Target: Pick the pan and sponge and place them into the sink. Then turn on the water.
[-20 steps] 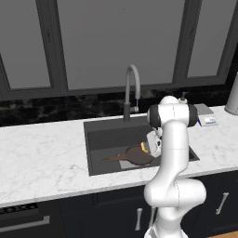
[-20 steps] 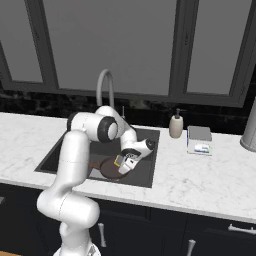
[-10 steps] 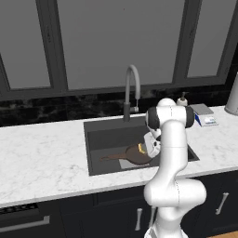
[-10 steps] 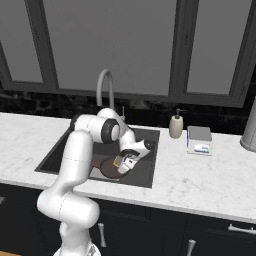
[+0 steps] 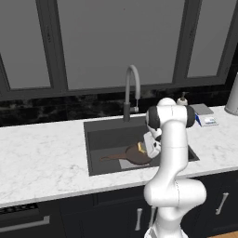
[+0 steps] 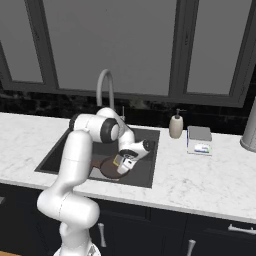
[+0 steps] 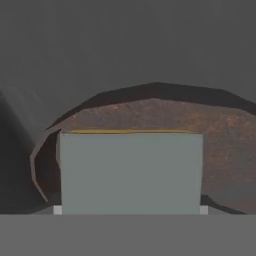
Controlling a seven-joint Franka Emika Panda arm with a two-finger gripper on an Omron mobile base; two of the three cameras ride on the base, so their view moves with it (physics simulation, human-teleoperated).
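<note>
I see a white marble counter (image 5: 42, 158) over dark cabinets (image 6: 210, 240) (pale bar handles), a black backsplash (image 5: 56, 109), and tall grey-framed windows (image 6: 110, 45) behind.

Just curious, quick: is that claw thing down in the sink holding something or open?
End effector: shut on the sponge, held just over the pan.

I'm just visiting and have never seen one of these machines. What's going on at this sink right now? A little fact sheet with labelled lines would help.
Place: dark sink set in a white marble counter
Pan: pan lies in the sink, handle pointing left
Sponge: sponge at the claw, low over the pan; whether it is gripped or let go is unclear
Faucet: tall faucet behind the sink, no water running
Nearby: soap bottle and flat box on the counter
</note>
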